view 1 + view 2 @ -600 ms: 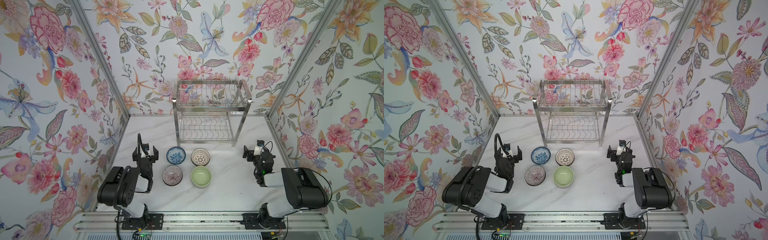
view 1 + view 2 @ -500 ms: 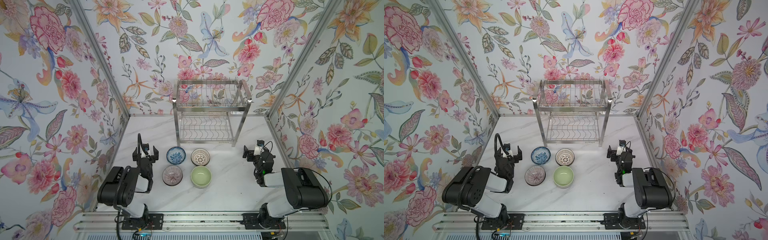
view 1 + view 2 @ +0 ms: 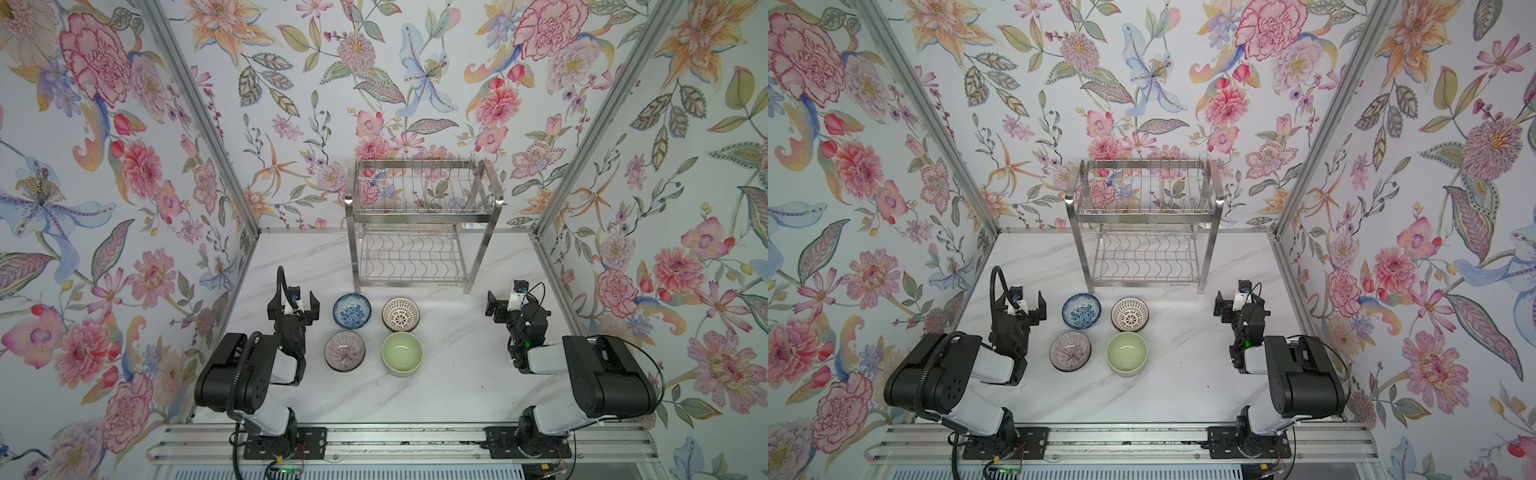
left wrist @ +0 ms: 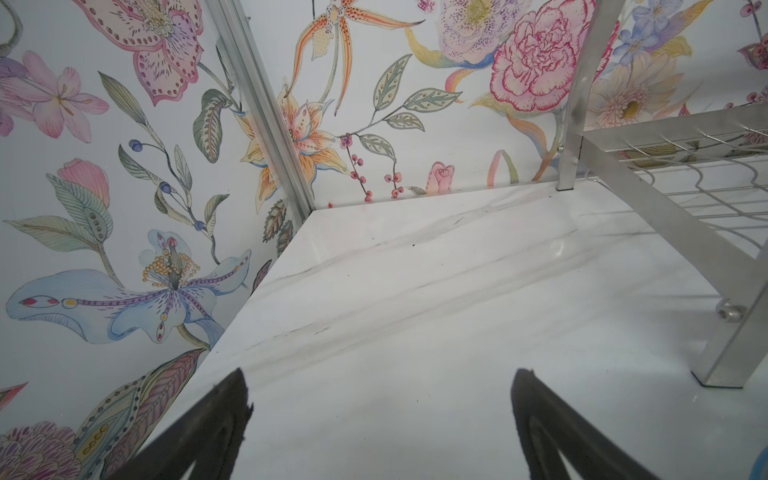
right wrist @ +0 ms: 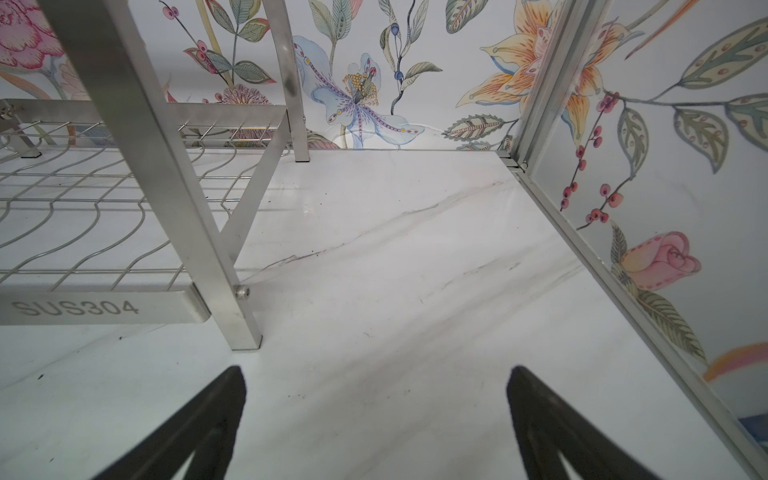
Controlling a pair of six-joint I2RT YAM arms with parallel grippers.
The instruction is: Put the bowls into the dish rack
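Counter [image 3: 457, 374]: white marble look, floral walls on three sides.

Dish rack [image 3: 422, 216]: steel, two tiers. It stands at the back middle of the counter against the far wall, with its legs on the counter. In the left wrist view its front leg [image 4: 723, 345] shows to one side, and in the right wrist view a front leg and the wavy lower shelf [image 5: 145, 166] show close ahead.

Left tool [image 3: 293, 305]: low over the counter on the left, pointing toward the back wall. Its jaws are spread wide with nothing between them; the left wrist view [image 4: 381, 374] shows only bare counter in the gap.

Right tool [image 3: 505, 305]: on the right, just short of the rack's right front leg. It is also spread wide and holds nothing, with bare counter in the gap [image 5: 376, 374].

Four bowls sit upright on the counter in a two-by-two block in front of the rack, between the arms:
- Green bowl [image 3: 402, 353]: front right, well apart from both tools.
- Ribbed bowl [image 3: 344, 350]: front left, beside the left arm's wrist and behind the tool tips.
- Brown lattice bowl [image 3: 400, 314]: back right, nearest bowl to the right tool but still well apart from it.
- Blue floral bowl [image 3: 352, 311]: back left, just beside the left tool's inner finger, not touching.
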